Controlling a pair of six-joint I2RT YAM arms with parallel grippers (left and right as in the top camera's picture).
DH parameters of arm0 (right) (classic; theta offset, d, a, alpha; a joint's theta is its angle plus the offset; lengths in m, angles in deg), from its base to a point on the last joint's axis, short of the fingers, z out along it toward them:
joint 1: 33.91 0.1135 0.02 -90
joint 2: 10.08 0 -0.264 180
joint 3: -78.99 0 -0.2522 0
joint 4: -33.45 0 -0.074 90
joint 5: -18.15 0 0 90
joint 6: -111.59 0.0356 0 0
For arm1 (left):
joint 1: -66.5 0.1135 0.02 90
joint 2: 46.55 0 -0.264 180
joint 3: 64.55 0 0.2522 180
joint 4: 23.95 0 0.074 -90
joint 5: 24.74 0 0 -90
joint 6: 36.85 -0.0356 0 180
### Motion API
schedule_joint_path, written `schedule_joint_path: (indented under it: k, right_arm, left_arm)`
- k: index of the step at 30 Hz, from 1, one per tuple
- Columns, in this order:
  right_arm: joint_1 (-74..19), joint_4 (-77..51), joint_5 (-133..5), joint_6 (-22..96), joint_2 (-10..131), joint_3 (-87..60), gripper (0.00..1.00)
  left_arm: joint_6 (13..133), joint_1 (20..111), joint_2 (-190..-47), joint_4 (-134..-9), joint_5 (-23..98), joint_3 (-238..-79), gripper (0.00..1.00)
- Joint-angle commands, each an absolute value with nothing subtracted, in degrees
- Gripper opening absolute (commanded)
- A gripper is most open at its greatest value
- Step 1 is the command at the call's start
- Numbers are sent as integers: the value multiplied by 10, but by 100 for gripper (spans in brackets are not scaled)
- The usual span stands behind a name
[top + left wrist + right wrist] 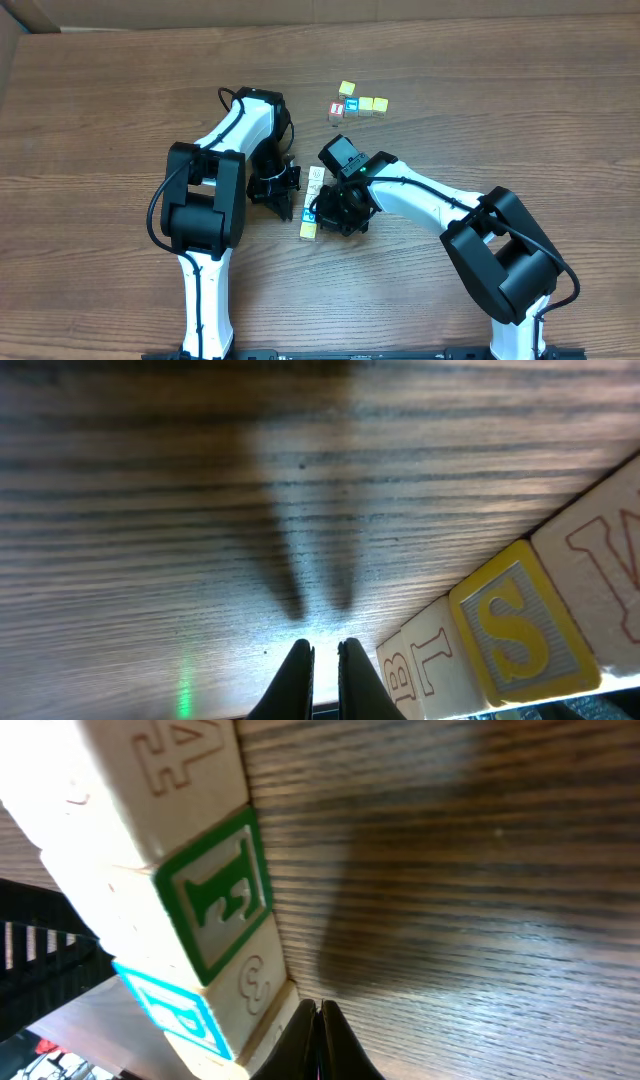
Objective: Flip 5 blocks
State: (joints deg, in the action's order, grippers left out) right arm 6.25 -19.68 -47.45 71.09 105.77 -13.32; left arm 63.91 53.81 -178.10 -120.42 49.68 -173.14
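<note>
The blocks lie in a short row (312,203) on the table between my two grippers. In the overhead view I make out a whitish block (316,176), a blue one (310,213) and a yellow one (308,231). The left gripper (291,190) sits just left of the row, shut and empty. In its wrist view the left gripper (325,646) points at bare wood, with a whitish lettered block (420,655) and a yellow "S" block (520,630) to its right. The right gripper (320,1008) is shut, its tip beside the whitish side of the blue "P" block (165,1005). A green block (215,895) lies beside that one.
A separate cluster of small cubes (357,104), yellow ones with a red-lettered and a blue-faced one, sits farther back on the wooden table (520,120). Both arm bodies (210,200) crowd the row from left and right.
</note>
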Motion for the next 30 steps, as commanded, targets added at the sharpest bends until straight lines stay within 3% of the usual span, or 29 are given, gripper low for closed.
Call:
schedule_joint_path:
  k: [1,21,30]
  right_arm:
    - [62,-189,-456,714,1057,-120,4]
    - [60,-190,-448,730,1057,-120,4]
    - [28,-258,-487,630,1026,-105,4]
  left_arm:
    - [650,536,-1784,-1204,504,-1728,4]
    - [649,537,-1784,-1202,504,-1728,4]
    - [649,543,-1784,-1190,508,-1745,4]
